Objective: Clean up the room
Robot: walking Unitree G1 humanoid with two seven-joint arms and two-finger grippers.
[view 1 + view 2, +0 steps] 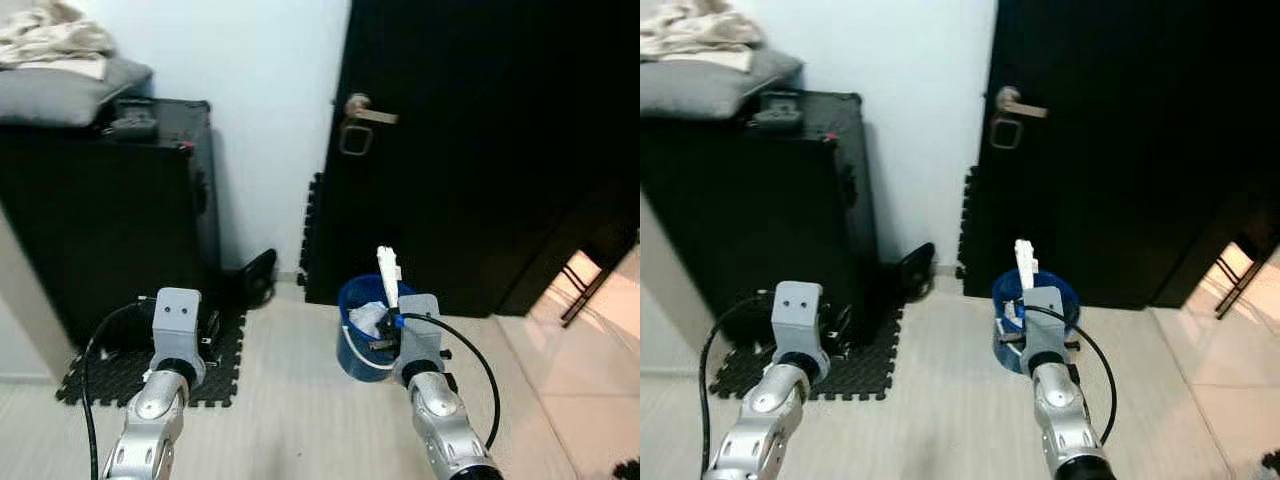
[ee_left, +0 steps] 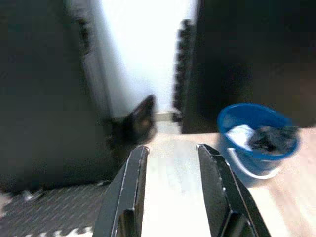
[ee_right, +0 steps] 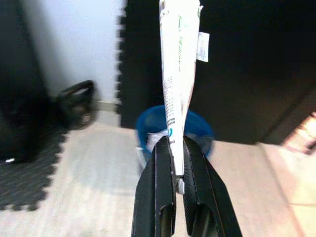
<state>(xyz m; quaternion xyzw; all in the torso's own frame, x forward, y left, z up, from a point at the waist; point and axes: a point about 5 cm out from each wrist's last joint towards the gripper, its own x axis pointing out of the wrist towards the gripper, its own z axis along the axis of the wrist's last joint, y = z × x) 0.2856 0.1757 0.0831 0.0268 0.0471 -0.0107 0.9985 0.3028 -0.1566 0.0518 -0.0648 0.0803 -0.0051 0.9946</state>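
1. Door (image 1: 480, 150) stood open behind the bucket (image 1: 362, 345), which sat on the floor, already holding trash.
2. My right gripper (image 3: 177, 148) pinched a white tube (image 3: 177, 74) upright, near the bucket; best centred over the rim before release.
3. My left gripper (image 2: 170, 168) was empty, fingers parted.

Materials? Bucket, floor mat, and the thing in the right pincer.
Bucket: glossy blue plastic, likely; thin white bail handle. Floor mat: black foam, apparently; interlocking toothed edges, textured matte top. Packet in the right pincer: printed white paper or plastic film; creased, flattened.
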